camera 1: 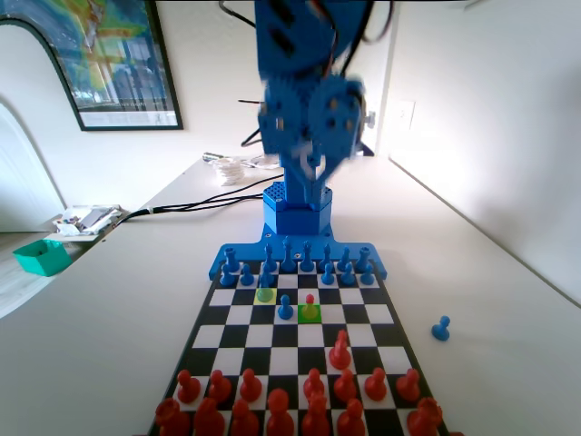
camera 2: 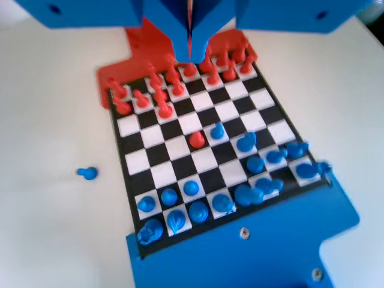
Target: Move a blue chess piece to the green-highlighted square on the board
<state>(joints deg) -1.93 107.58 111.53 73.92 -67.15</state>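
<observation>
A: Where is the claw?

B: The claw [camera 1: 313, 168] hangs high above the board [camera 1: 205, 320], upper middle of the fixed view, blurred; jaws look pressed together, holding nothing.

A: And the pieces?

B: One green square [camera 1: 310, 313] at centre holds a red pawn [camera 1: 310, 301]; one blue piece [camera 1: 285, 308] stands just left of it. One yellow square [camera 1: 264, 294]. Lower squarely over the blue piece and spread the jaws first.
</observation>
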